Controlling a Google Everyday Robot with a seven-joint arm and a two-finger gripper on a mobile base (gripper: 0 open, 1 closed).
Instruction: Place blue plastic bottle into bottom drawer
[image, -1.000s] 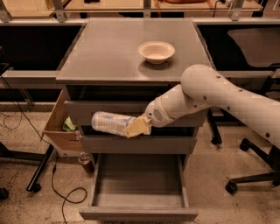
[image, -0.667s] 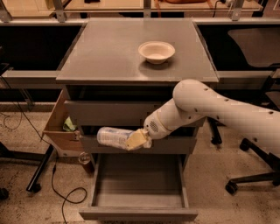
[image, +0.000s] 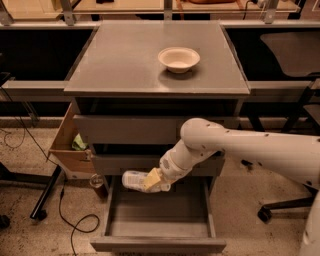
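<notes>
**Robot holds bottle (image: 131, 180) over bottom drawer (image: 157, 244)**

Jaws of the gripper (image: 154, 181) clamp the bottle, which lies sideways just above the rear of the pulled-out bottom drawer. Its label is too small to read. A bowl (image: 179, 59) sits on the cabinet top (image: 125, 65), and a cardboard box (image: 65, 150) stands at left.

The cabinet (image: 150, 55) is plain grey all over, its top slightly lighter than its fronts. On that top sits a cream bowl (image: 179, 59). The open drawer (image: 157, 244) at the cabinet's foot is the same flat grey inside and out. Just above that drawer, the pale yellow gripper (image: 151, 181), on a white arm (image: 240, 149), clasps the bottle (image: 134, 180), which is clear with a whitish, faintly blue label. Left of the cabinet stands a brown box (image: 66, 150). The floor (image: 30, 220) around the cabinet is speckled beige.
</notes>
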